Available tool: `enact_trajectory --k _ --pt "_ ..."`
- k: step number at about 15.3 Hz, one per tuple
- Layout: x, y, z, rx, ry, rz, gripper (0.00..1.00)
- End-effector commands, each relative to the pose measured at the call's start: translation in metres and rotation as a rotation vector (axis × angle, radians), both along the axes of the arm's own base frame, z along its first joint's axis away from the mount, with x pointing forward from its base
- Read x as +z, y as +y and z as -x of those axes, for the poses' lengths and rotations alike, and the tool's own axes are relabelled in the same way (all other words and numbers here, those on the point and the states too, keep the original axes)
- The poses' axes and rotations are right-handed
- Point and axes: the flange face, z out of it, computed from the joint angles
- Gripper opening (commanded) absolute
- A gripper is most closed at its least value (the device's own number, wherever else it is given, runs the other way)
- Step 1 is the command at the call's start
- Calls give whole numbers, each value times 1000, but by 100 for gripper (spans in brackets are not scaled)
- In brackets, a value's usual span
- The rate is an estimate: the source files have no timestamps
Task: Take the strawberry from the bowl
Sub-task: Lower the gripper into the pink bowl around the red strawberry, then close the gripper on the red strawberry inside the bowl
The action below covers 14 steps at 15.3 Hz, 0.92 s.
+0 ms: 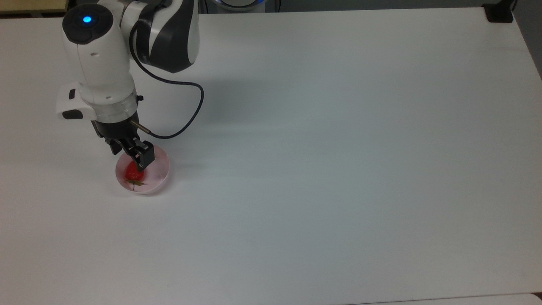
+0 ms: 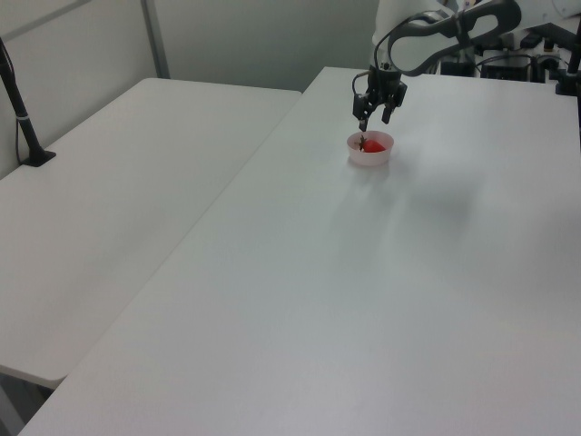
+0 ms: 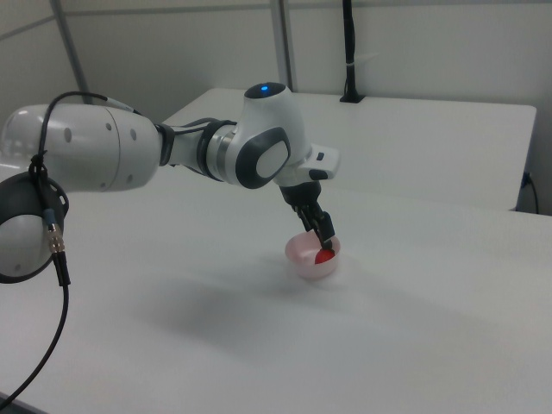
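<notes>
Though clamped on nothing yet, hangs right over the small round pale pink plastic-looking bowl [image 1: 163, 175]: black two-finger gripper [image 1: 129, 160] on the white robot arm, fingers spread apart, tilted so that one finger overlaps the bowl's far rim in the top view. Seen in the left view [image 2: 373, 116] with both tips just above the rim, a clear gap between them.

Inside the bowl, toward the top view's left, lies the small glossy red conical strawberry [image 1: 132, 174], green leafy cap and thin stem pointing to the top view's bottom edge. Partly covered by the nearer finger in the top view; red body peeking out under the fingertips in the right view [image 3: 324, 256]. Cannot tell whether a fingertip touches the fruit.

Step in hand, by judgement: the approach, close to done; grasp not yet made.

Next move calls for a short, slow descent into the bowl, fingers straddling the red body rather than the stem, then closing gently. Mind the thin bowl wall: likely to slide or tip on the smooth white table [image 1: 338, 169] if nudged by a finger. Lift straight up afterwards, clear of the rim.
</notes>
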Motion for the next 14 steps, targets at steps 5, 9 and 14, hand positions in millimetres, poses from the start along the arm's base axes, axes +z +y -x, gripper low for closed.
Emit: enact_trajectory --k 5,9,14 --pt "-36 2 -11 -12 -18 2 75" --pt "-50 2 -13 -21 -19 2 74" --pt "-55 2 -13 -13 -10 3 49"
